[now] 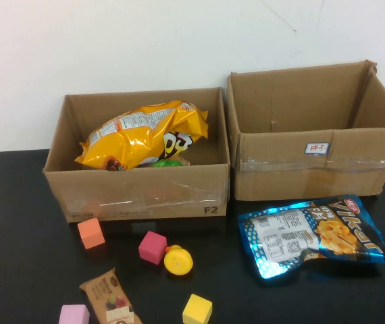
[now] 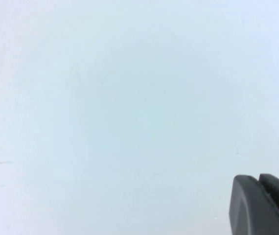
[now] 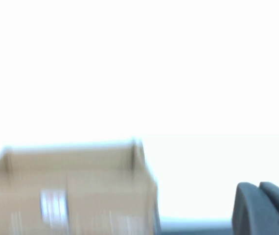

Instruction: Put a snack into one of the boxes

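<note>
The yellow snack bag (image 1: 145, 135) lies inside the left cardboard box (image 1: 138, 199). A blue snack bag (image 1: 314, 235) lies on the black table (image 1: 17, 256) in front of the right cardboard box (image 1: 314, 172). The left gripper (image 2: 259, 183) is closed and empty, facing a pale wall. The right gripper (image 3: 259, 188) is also closed and empty, held level, facing the right cardboard box.
</note>
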`<state>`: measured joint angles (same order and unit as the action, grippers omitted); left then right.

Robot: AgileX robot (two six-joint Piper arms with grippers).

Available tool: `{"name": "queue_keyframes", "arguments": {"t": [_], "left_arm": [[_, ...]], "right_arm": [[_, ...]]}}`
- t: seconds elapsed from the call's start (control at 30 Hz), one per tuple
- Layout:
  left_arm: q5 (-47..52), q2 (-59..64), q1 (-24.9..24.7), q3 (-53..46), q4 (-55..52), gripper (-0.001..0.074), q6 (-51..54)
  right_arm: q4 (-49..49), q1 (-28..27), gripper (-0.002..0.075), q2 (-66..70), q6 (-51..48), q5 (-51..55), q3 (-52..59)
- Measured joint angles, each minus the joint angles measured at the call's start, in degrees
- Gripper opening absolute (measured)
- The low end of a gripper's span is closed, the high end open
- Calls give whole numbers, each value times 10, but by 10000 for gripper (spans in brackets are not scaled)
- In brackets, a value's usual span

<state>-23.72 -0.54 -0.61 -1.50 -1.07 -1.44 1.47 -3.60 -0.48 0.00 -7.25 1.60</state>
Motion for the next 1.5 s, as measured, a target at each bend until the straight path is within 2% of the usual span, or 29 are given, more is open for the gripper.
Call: {"name": "queue_keyframes", "arguments": {"t": [0.23, 0.47, 0.53, 0.6, 0.77, 0.87, 1.0, 1.1, 1.23, 1.33, 1.5], "left_arm": [[-3, 0, 0, 0, 3, -1, -35], [-3, 0, 0, 0, 27, -1, -117], [11, 0, 0, 0, 33, -1, -138], [72, 0, 0, 17, 26, -1, -145], [320, 8, 0, 146, 0, -1, -150], [465, 56, 0, 234, -9, -1, -125], [598, 155, 0, 291, 0, -1, -77], [615, 230, 0, 292, 5, -1, -56], [585, 318, 0, 282, 28, -1, -59], [570, 392, 0, 280, 94, -1, -47], [561, 536, 0, 280, 230, -1, 71]], "right_arm": [[-7, 0, -1, 0, 113, -212, 0], [-18, 0, -1, 0, 125, -235, 0], [-20, 0, -1, -1, 107, -220, -2], [-22, 0, -1, -3, 76, -183, -20], [-23, 0, -1, -1, 22, 22, -136], [-23, 0, -1, 32, -25, 126, -193], [-23, 0, -1, 109, -62, 190, -217], [-36, 0, -1, 189, -67, 219, -217], [-90, 0, -1, 285, -69, 206, -217], [-130, 0, -1, 341, -70, 176, -217], [-161, 0, -1, 416, -70, 172, -217]]}}
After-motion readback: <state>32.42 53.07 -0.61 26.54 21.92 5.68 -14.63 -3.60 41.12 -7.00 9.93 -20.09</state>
